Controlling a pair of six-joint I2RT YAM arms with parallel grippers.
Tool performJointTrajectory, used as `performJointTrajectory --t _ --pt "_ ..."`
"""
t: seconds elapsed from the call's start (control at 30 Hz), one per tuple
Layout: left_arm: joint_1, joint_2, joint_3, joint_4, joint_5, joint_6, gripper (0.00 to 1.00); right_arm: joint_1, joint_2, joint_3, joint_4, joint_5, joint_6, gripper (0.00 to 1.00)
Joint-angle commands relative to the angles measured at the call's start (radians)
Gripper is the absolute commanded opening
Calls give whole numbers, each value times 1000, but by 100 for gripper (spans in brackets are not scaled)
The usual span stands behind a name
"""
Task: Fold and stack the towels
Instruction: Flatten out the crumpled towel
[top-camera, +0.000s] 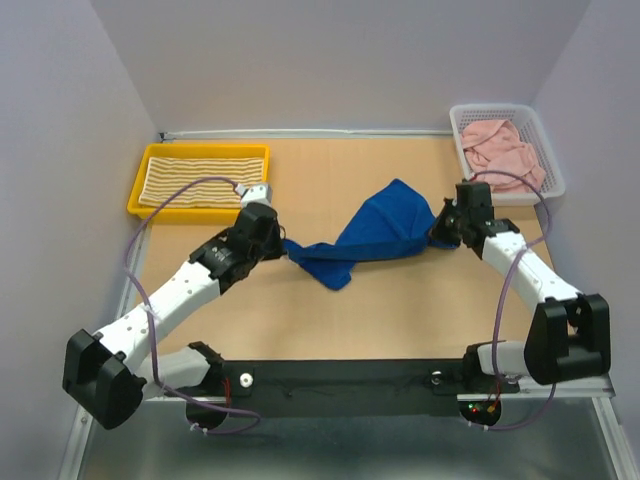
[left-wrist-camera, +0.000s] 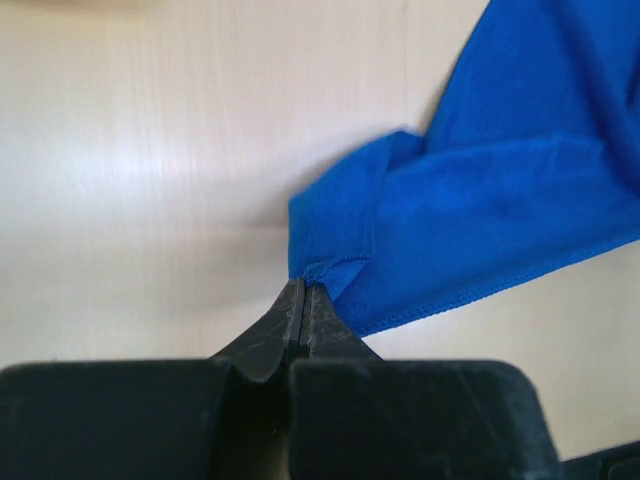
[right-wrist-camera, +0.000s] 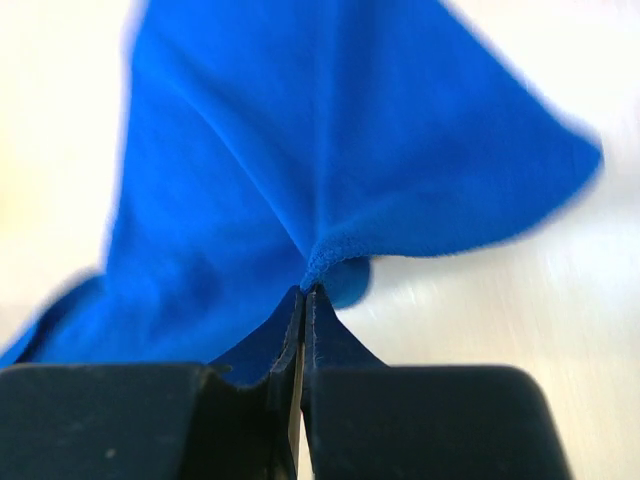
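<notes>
The royal blue towel (top-camera: 375, 235) hangs stretched and bunched between my two grippers over the middle of the table. My left gripper (top-camera: 283, 243) is shut on its left corner, which shows pinched at the fingertips in the left wrist view (left-wrist-camera: 305, 282). My right gripper (top-camera: 438, 230) is shut on its right corner, with the blue towel (right-wrist-camera: 300, 150) filling the right wrist view. The yellow-and-cream striped towel (top-camera: 200, 176) lies flat in the yellow tray (top-camera: 135, 195) at the back left. The pale pink towel (top-camera: 500, 148) lies crumpled in the white basket (top-camera: 555, 170) at the back right.
The wooden table top (top-camera: 330, 320) runs between the arms and the walls. The black arm base rail (top-camera: 340, 385) lies along the near edge. Purple cables (top-camera: 175, 195) loop over both arms.
</notes>
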Motion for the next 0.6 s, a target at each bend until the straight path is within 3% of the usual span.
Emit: performJointTrajectory --t 0.0,0.1,0.13,0.23,0.33,0.47,0.57 --pt "9 44 285 -83 -183 119 0 -8 116 234 53 69 -60 1" --pt "8 57 405 -201 -179 142 0 -8 141 308 53 78 -73 1" --pt "8 49 415 -224 -120 143 0 -9 128 303 53 73 -73 1" --pt "-12 -12 373 -297 69 113 0 -8 65 228 51 61 -76 1" --pt "-103 -110 236 -307 261 22 0 -9 -12 102 47 47 -77 3" --pt "-325 -229 42 -219 418 -117 0 -9 -151 -30 18 56 -64 19" --pt "-455 -249 -30 -134 505 -153 10 -9 -185 -68 5 92 -62 35"
